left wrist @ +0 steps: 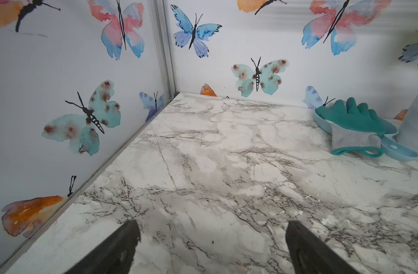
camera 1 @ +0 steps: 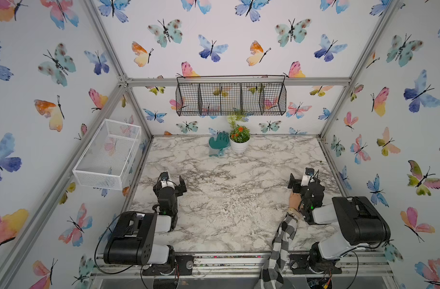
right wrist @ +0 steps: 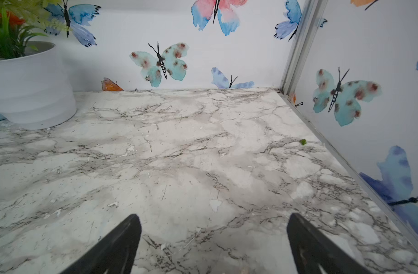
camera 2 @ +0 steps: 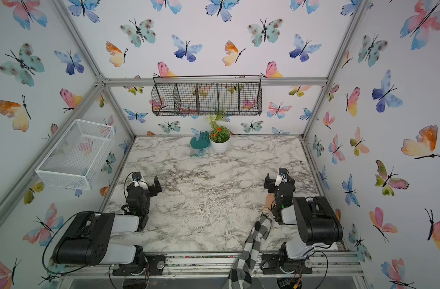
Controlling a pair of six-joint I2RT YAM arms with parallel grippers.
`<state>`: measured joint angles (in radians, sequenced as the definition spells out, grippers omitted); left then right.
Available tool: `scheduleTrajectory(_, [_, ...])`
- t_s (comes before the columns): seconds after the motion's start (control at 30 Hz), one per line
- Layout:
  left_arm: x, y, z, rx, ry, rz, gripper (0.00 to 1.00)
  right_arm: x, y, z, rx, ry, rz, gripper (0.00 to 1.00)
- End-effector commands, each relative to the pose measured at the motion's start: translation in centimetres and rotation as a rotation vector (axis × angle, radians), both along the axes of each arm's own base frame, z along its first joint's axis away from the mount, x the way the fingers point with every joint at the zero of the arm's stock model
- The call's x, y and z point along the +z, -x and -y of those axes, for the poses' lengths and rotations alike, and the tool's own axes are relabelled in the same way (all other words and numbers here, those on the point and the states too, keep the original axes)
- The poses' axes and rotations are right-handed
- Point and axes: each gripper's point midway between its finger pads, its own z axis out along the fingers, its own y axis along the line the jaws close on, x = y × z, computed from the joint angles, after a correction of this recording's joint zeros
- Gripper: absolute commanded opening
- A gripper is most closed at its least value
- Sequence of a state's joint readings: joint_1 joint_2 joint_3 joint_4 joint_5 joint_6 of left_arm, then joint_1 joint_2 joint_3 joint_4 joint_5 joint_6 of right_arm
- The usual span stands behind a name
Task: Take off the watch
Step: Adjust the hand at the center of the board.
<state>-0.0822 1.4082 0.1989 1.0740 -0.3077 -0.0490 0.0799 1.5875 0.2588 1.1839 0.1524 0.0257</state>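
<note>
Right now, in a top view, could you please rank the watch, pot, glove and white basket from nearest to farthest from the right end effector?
1. Watch, close by the right end effector, at the end of the sleeve.
2. Pot, back middle.
3. Glove, beside the pot, farther left.
4. White basket, on the left wall.

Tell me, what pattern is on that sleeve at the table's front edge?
Black-and-white checks. The sleeve shows best in both top views.
</note>
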Motion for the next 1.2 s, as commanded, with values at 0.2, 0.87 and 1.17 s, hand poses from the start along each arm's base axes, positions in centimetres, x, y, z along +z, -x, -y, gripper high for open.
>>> scheduleTrajectory(0.2, [0.4, -0.1, 0.1, -0.008, 0.003, 0.020, 0.98, 0.5, -0.1, 0.2, -0.011, -0.009, 0.017, 0.98])
scheduleTrajectory(0.87, [2.3, -1.7, -0.1, 0.053, 0.048, -0.142, 0.98, 5.2, -1.0, 1.8, -0.137, -0.090, -0.008, 0.98])
scheduleTrajectory(1.17, [5.7, -2.8, 7.6, -0.080, 0.099, -0.281, 0.98, 4.9, -1.0, -0.9, -0.208, -0.516, -0.388, 0.98])
